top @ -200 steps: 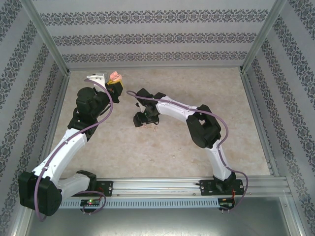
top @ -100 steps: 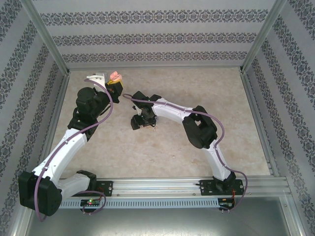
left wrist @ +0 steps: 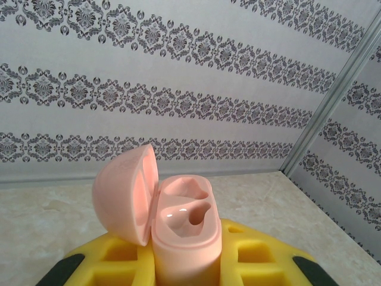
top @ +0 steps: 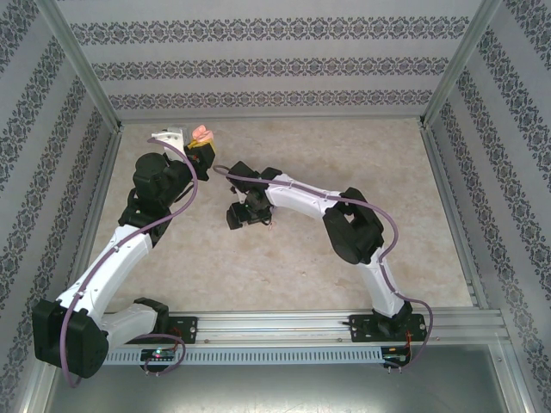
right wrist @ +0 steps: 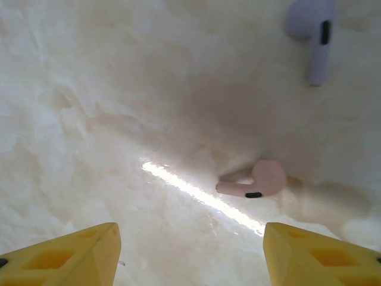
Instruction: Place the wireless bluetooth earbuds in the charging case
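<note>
Marble tabletop [right wrist: 89, 119], open room around pink earbud [right wrist: 262, 179]

The left arm [top: 120, 254] and the right arm [top: 297, 194] are both made of smooth white tubes joined by chunky black joints [top: 353, 228]. Each one stands on a black base plate [top: 387, 325] bolted to a long silver metal rail [top: 275, 320]. A thin purple cable [top: 399, 231] hangs loosely along each arm, a tiny green light [top: 159, 351] glows by the left base, and the right gripper [right wrist: 190, 253] and the left gripper [left wrist: 187, 265] both have bright yellow plastic fingers [right wrist: 65, 253] with square hollows and small black bits at the edges.
</note>
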You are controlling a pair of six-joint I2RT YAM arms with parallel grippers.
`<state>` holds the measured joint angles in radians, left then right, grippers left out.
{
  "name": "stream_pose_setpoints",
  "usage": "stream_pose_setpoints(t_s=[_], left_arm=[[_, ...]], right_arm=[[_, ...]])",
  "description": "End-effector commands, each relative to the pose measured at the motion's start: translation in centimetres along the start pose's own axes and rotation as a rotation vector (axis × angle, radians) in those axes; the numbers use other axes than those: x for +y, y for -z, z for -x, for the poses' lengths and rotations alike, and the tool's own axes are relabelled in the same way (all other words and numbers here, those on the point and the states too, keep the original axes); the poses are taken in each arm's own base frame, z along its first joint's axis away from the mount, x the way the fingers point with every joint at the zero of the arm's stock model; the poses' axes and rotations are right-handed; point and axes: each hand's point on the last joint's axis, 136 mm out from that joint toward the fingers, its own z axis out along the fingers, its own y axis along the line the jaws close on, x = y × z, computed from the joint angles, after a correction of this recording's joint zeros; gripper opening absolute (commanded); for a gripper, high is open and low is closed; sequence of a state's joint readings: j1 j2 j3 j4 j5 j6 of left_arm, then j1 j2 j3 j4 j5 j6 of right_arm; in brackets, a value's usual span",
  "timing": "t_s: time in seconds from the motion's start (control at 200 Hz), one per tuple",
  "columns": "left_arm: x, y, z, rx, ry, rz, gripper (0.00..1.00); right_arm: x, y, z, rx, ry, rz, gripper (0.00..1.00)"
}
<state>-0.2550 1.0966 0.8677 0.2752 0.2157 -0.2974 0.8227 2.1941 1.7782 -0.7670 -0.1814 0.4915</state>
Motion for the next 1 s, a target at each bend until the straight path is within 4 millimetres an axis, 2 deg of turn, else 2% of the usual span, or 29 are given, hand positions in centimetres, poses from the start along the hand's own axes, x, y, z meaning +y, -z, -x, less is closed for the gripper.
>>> stream_pose_setpoints(t_s=[0.0, 0.225, 0.425, 0.994], left_arm=[[-0.5, 0.4, 1.4, -0.049, 0.01, -0.016, 0.0], [-0.4, 0.4, 1.6, -0.061, 0.01, -0.012, 0.0], [-0.4, 0.3, 1.6, -0.071, 0.012, -0.014, 0.0], [-0.4, 0.6, 2.1, -0.099, 0.002, -0.013, 0.0]], right_arm=[[-1.6, 1.8, 0.6, -0.047, -0.094, -0.121, 0.64], [-3.1, 1.3, 0.6, -0.078, -0.347, -0.196, 0.62], [-2.7, 1.0, 1.1, -0.104, -0.517, -0.171, 0.53], [-3.1, -2.2, 0.4, -0.034, -0.62, -0.215, 0.43]])
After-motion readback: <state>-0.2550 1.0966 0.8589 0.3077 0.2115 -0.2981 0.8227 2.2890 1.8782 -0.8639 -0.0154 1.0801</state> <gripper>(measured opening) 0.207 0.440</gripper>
